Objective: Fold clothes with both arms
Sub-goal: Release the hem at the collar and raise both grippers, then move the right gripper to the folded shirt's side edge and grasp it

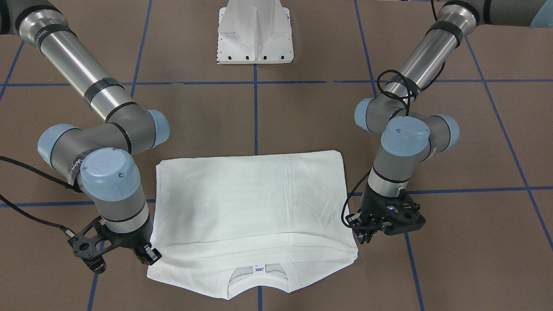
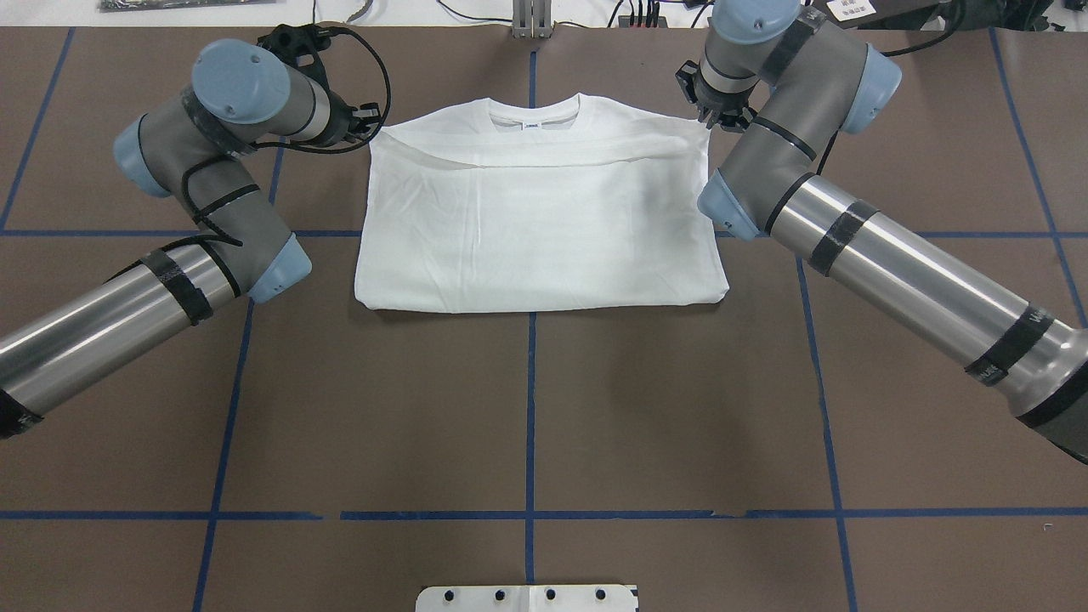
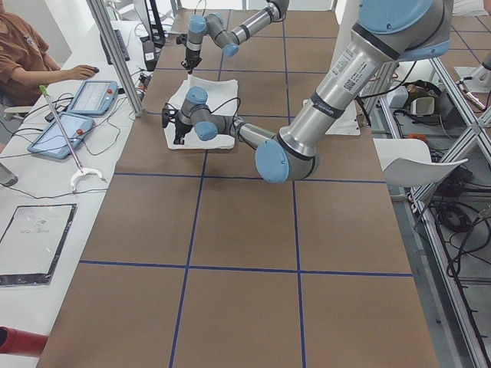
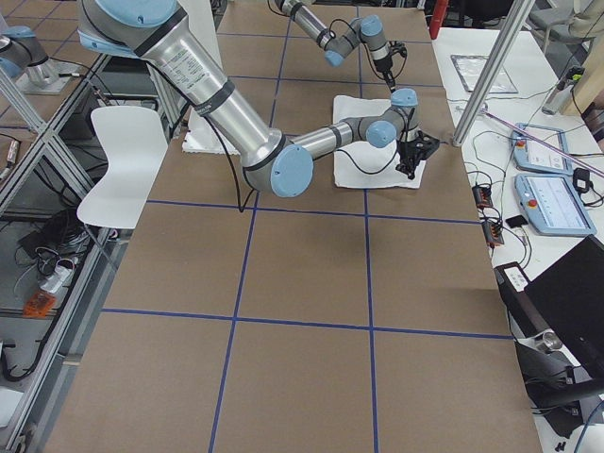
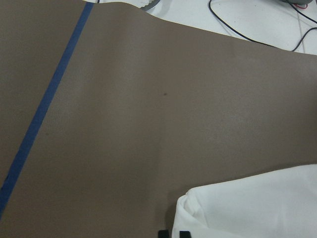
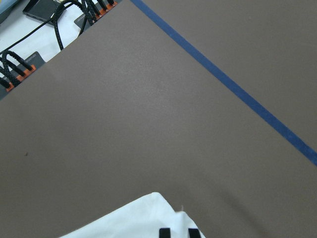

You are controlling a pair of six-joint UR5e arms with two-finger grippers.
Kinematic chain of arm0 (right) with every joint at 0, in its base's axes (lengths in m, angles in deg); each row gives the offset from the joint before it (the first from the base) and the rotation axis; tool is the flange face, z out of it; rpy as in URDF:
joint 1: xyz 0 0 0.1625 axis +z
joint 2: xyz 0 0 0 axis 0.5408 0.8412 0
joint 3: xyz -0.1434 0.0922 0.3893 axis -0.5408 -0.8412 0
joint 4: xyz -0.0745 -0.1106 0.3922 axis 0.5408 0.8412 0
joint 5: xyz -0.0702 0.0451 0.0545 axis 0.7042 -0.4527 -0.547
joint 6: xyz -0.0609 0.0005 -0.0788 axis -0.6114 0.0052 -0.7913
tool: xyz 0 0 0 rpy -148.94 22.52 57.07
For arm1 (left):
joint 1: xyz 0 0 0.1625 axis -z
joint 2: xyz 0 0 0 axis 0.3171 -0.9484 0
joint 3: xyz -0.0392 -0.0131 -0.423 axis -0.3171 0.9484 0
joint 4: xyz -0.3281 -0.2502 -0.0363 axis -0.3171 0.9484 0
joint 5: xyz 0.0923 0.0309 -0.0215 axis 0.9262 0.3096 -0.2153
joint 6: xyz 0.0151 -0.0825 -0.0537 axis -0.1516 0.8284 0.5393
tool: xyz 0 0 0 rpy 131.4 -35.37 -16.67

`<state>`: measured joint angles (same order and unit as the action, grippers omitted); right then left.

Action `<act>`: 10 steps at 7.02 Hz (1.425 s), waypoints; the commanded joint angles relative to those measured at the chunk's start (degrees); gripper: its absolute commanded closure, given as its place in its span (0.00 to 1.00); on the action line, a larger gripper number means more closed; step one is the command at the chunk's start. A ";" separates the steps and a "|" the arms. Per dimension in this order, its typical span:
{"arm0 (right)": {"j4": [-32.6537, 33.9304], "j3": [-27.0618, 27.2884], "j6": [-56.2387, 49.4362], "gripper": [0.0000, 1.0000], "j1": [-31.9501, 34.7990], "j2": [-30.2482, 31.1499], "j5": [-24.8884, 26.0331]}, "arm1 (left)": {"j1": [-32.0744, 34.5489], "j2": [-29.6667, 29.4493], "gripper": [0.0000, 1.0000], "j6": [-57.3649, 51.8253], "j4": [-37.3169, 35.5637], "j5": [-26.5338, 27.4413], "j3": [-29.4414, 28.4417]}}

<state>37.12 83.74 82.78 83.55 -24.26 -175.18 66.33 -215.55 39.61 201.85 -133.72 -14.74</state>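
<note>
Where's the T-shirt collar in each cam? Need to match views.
Front-facing: collar bottom centre.
Overhead: top centre.
Exterior left: too small to tell; T-shirt upper left.
Exterior right: too small; T-shirt upper centre.
Left wrist: absent; T-shirt corner only.
Right wrist: same.
Landmark: white pedestal, across the T-shirt from the collar.

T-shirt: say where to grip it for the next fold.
Probably the two collar-end corners of the T-shirt, each from its outer side: the left gripper and right gripper sit beside them, and the cloth lies flat, so only edges offer purchase.
</note>
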 commanded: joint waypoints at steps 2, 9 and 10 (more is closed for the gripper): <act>-0.03 4.75 0.68 0.43 0.34 1.31 -0.45 | 1.28 0.09 0.74 -0.18 0.14 -0.17 0.05; -0.21 34.76 20.72 0.28 -14.67 26.54 -0.98 | 1.46 0.62 0.70 -1.32 1.98 -0.35 1.55; -0.21 34.67 20.64 0.29 -14.78 27.07 -0.98 | 1.46 0.62 0.70 -1.41 1.98 -0.26 1.55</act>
<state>36.91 118.15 102.87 69.77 1.92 -176.36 67.79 -214.94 38.28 203.85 -134.08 -13.23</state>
